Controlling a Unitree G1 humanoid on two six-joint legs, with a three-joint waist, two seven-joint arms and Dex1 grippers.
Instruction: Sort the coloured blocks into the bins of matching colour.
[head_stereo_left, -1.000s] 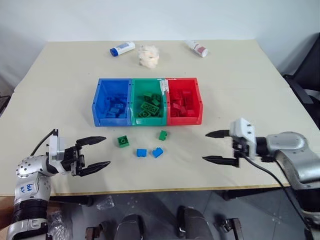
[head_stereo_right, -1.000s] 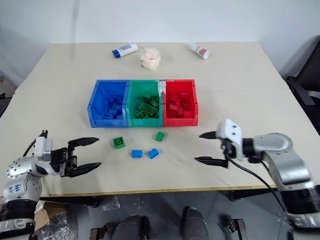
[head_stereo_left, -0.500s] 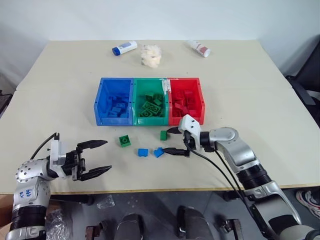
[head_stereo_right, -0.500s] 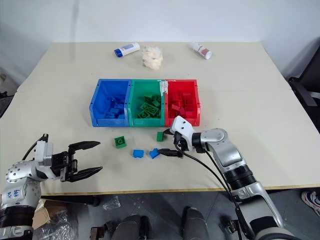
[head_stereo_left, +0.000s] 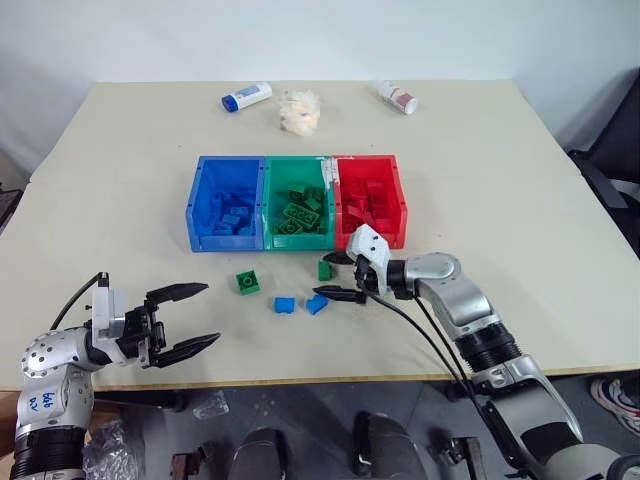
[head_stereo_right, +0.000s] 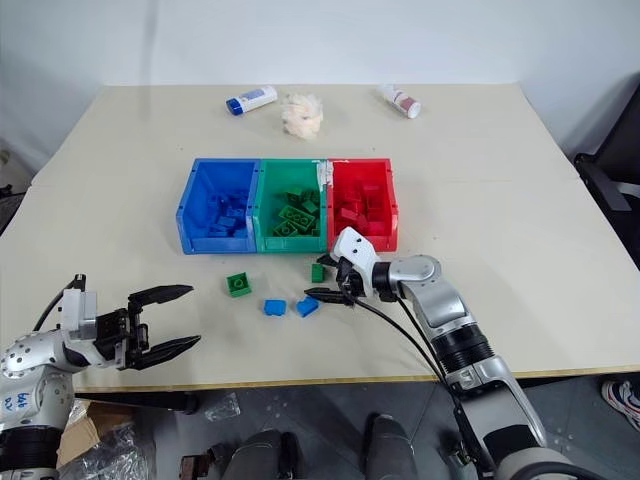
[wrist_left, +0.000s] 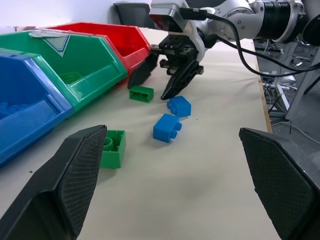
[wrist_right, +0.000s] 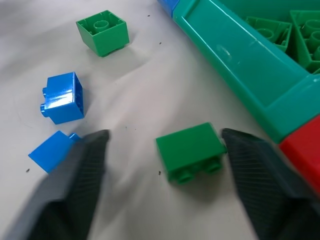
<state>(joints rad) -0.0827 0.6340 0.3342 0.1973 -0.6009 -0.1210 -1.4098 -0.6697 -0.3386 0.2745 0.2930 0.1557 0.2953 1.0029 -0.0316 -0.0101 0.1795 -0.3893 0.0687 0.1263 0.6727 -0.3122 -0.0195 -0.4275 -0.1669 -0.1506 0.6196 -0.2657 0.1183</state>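
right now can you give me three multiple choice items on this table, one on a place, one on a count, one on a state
1. Where is the right tool?
A. over the blue plastic bin
B. around the small green studded brick near the green bin
C. beside the white bottles

2. How many loose studded plastic bricks lie on the table outside the bins?
A. two
B. four
C. six

3. How is the left tool?
A. open, holding nothing
B. shut on a red brick
C. resting inside the red bin

Answers:
1 B: its black fingers straddle the green brick in front of the green plastic bin.
2 B: two green, at and, and two blue, at and.
3 A: its fingers are spread with nothing between them.
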